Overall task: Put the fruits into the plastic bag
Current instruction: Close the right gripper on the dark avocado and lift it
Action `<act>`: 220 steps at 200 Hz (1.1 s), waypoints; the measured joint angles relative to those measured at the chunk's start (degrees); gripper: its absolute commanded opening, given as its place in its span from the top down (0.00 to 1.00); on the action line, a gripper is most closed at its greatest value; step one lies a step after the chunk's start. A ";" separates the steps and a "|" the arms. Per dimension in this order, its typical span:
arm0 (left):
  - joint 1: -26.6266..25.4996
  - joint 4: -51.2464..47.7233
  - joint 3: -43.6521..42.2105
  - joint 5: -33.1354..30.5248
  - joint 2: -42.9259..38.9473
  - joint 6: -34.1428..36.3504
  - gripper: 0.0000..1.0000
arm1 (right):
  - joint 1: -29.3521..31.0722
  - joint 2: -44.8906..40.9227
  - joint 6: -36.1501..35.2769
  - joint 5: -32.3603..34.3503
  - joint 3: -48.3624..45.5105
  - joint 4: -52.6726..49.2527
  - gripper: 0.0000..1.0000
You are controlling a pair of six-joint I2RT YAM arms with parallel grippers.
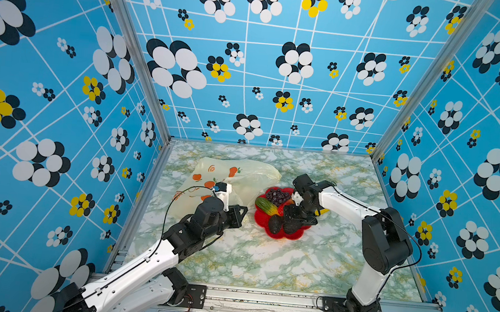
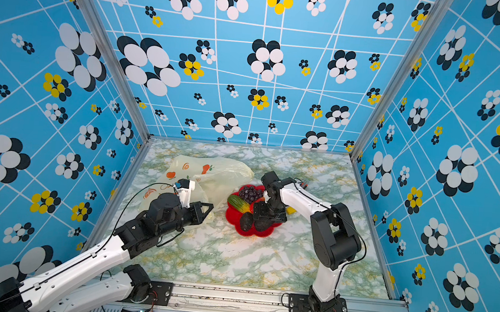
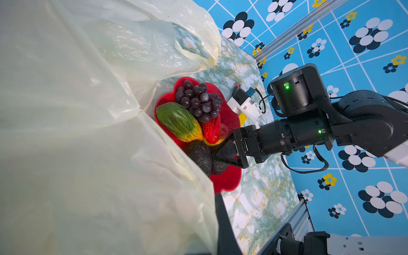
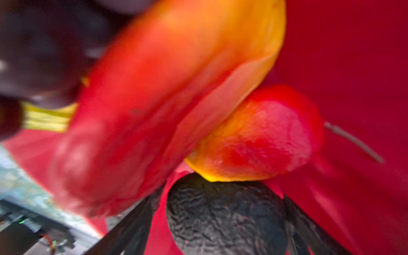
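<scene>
Fruits all sit on the plate as far as the views show, so the job looks barely begun. The right gripper (image 3: pixel 221 152) is spread wide. Its black fingers (image 4: pixel 132 223) flank a dark oval fruit (image 4: pixel 227 220) with wrinkled matte skin at the near edge of the red flower-shaped plastic plate (image 3: pixel 229 181). A sliver of red shows beside one finger, so I judge the fruit not yet squeezed.

Close by on the plate lie a second dark oval fruit (image 3: pixel 198 156), a rounded red-and-yellow piece (image 4: pixel 260 141), a long glossy red-orange piece (image 3: pixel 212 130) and a ribbed green oval (image 3: pixel 178 121) fading to yellow. At the plate's far edge is a bunch of shiny dark purple grapes (image 3: pixel 199 101).

On the left-arm side of the plate, reaching right up to its rim, sprawls the large crinkly translucent cream-yellow plastic bag (image 1: pixel 250 172) with orange fruit prints. The left gripper (image 1: pixel 242 213), just beside the plate, is clenched and seems to pinch the bag's thin film, holding an edge up. No fruit shape shows through the film, so every piece is left to carry over. Under the plate is a smooth, green-veined, marble-look tabletop (image 1: pixel 264 263).
</scene>
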 measured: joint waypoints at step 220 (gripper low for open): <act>-0.39 0.35 -0.33 0.02 1.03 -0.20 1.00 | 0.76 -6.16 3.67 -3.34 -2.84 3.19 0.22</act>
